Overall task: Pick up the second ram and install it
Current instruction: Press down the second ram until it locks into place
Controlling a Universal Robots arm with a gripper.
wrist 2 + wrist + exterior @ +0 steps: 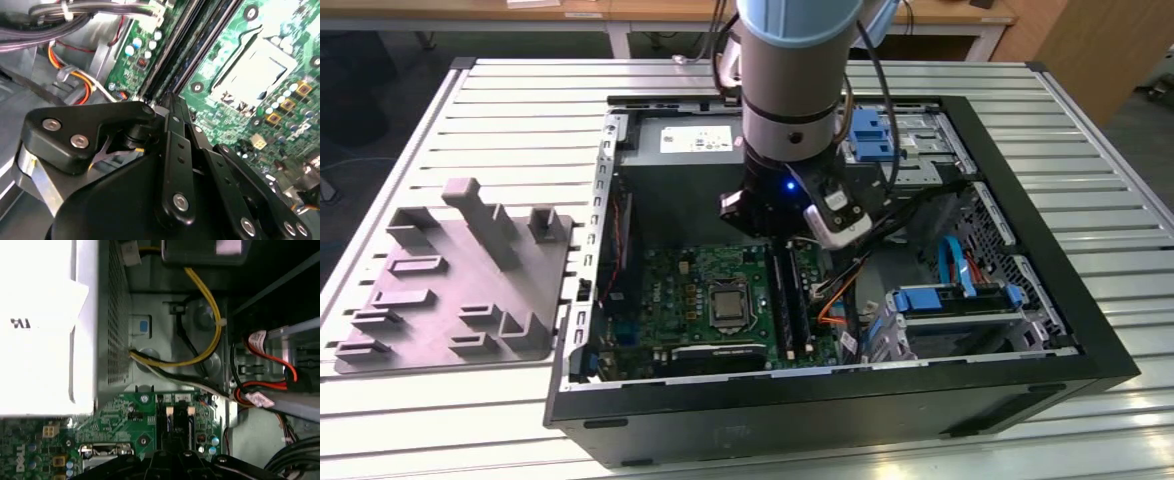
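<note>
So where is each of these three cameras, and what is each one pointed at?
Exterior view: stands off the arm, above the table, looking down into the open computer case; the arm and gripper reach in over the motherboard.
Second wrist view: rides on the arm, looking past the black gripper at the memory slots and silver CPU socket.
First wrist view: rides on the arm, facing along the board toward the yellow cable; the gripper's edge shows.
Shared: both wrist views show the memory slots.
</note>
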